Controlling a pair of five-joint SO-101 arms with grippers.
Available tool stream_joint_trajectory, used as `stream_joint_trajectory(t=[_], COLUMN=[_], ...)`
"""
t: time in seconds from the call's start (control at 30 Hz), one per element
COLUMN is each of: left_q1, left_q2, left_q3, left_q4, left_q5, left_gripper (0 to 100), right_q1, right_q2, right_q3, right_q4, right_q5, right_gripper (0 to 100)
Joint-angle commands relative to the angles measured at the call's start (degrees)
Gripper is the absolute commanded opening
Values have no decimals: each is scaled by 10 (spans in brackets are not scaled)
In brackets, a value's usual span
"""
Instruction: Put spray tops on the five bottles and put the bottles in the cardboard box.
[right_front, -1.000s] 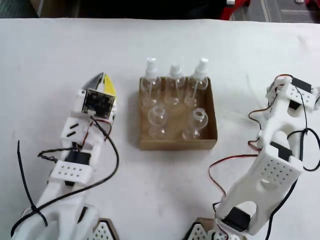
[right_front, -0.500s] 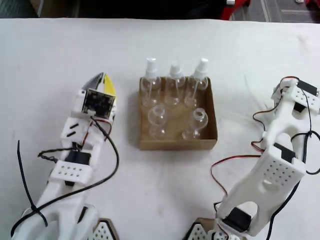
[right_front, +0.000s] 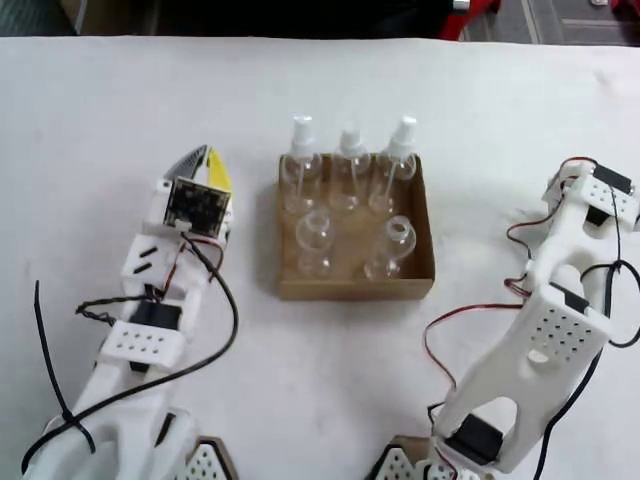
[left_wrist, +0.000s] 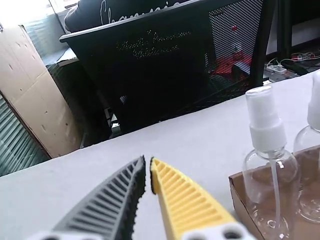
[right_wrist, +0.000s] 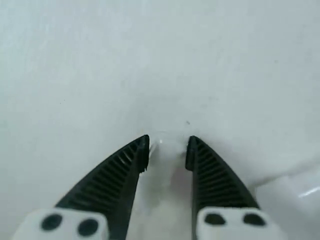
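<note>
Right arm has shifted slightly toward the right edge of the table; left arm, box and bottles unchanged.

High view: cardboard box mid-table; five bottles standing inside it; three topped bottles in the far row, two open bottles in the near row, no spray tops on those; left gripper rests near the box's left side, clear of it, grey and yellow fingers pressed together, holding nothing.

Left wrist view: fingertips meet; beyond them the nearest topped bottle stands upright in the box corner.

Right wrist view: right gripper points down at a whitish spray top, jaws parted with a clear gap.
</note>
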Motion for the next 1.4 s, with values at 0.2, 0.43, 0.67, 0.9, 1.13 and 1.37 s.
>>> stream_joint_trajectory(t=[0.2,0.43,0.67,0.9,1.13,1.37], left_q1=[7,7,7,7,7,7], left_q2=[-2,-2,-2,-2,-2,-2], left_q3=[-7,-7,-7,-7,-7,-7], left_q4=[-13,-13,-13,-13,-14,-15], left_q5=[-6,-6,-6,-6,-6,-6], left_gripper=[24,24,24,24,24,24], right_q1=[15,39,36,35,-29,-129], right_q2=[-17,-48,-95,-144,-227,-332], right_q3=[-88,-175,-286,-369,-387,-386], right_q4=[4,48,104,111,161,273], right_q5=[109,180,304,447,561,595], right_gripper=[16,16,16,16,16,16])
